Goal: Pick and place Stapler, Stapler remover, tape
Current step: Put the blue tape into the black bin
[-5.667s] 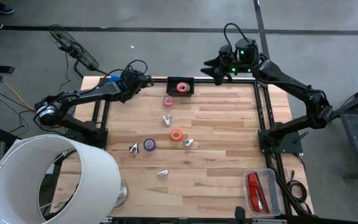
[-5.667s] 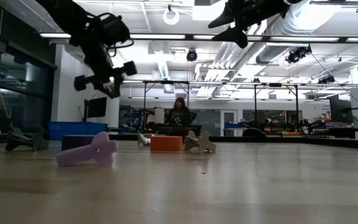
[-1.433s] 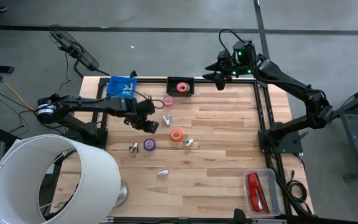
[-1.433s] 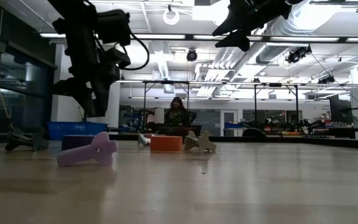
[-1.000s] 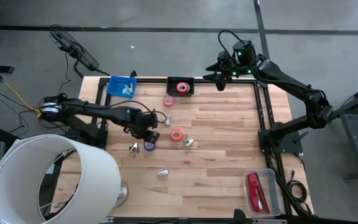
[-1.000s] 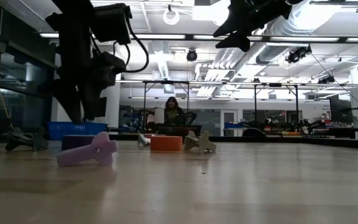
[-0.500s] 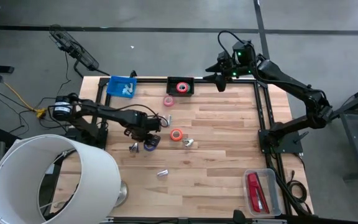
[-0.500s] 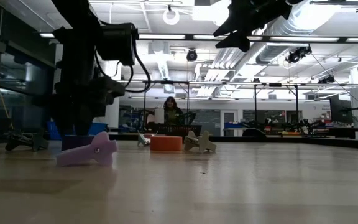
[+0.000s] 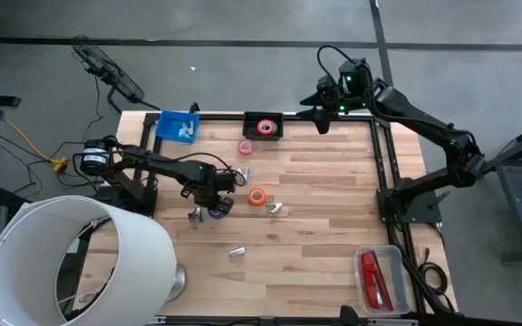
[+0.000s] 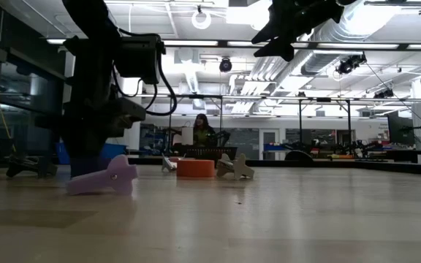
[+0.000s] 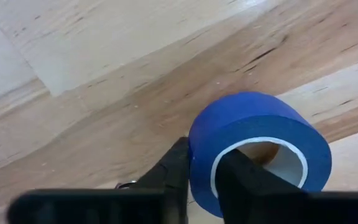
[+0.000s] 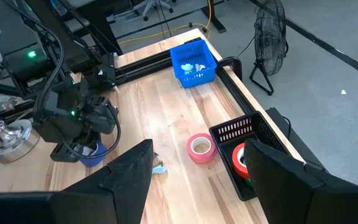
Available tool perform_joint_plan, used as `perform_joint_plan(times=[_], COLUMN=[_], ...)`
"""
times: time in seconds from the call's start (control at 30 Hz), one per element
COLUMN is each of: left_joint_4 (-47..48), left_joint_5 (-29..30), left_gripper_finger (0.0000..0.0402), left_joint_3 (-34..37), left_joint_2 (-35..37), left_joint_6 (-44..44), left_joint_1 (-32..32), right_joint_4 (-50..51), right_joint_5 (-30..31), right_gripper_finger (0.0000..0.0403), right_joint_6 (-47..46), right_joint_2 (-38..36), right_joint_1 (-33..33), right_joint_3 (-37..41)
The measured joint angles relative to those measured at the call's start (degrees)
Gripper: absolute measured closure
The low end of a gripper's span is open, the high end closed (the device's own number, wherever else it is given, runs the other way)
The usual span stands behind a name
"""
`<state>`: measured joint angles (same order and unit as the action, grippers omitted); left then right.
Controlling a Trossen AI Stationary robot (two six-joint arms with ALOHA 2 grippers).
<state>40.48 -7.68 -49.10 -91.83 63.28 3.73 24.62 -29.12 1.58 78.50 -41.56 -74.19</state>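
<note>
**Left gripper clamped on the purple tape roll**

From above, I see my left gripper (image 9: 214,205) down on the table (image 9: 333,226), over the purple tape roll (image 9: 217,211). The orange roll (image 9: 257,196) lies near it. The red stapler (image 9: 371,276) sits in the clear tray (image 9: 397,272) at the table's near right corner. My right gripper (image 9: 319,116) hovers beside the black bin (image 9: 277,134).

At table height, the left arm (image 10: 97,95) stands low behind a purple piece (image 10: 104,177).

On the left wrist, one finger (image 11: 169,171) is outside the roll's wall and one inside, pinching it.

On the right wrist, my fingers (image 12: 129,171) stand apart, gripping nothing; the pink roll (image 12: 199,148) lies beside the bin.
</note>
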Motion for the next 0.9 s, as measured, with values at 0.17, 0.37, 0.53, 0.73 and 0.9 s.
perform_joint_plan(times=[0.17, 0.37, 0.53, 0.73, 0.9], left_joint_4=[-1.3, -3.0, -3.0, -3.2, -5.0], left_joint_5=[-0.8, 0.8, 7.3, 18.4, 21.7], left_gripper_finger=[0.0366, 0.0366, 0.0366, 0.0366, 0.0366], left_joint_3=[0.0, -2.7, -7.3, -12.5, -15.1], left_joint_2=[0.0, 0.0, 0.0, 0.0, 0.0], left_joint_6=[0.0, -0.3, -0.5, -0.5, -4.0], left_joint_1=[0.0, 0.0, 0.0, 0.9, 4.5], right_joint_4=[0.0, 2.0, 3.0, 3.0, 3.0], right_joint_5=[0.0, 0.0, 0.0, 0.0, 0.1], right_gripper_finger=[0.0160, 0.0160, 0.0160, 0.0160, 0.0160], right_joint_6=[0.0, 0.2, 1.3, 1.3, 0.4], right_joint_2=[0.0, 0.0, 0.0, 0.0, 0.0], right_joint_1=[0.0, 0.0, 0.0, 0.0, 0.0], right_joint_3=[0.0, 0.0, 0.0, 0.0, 0.0])
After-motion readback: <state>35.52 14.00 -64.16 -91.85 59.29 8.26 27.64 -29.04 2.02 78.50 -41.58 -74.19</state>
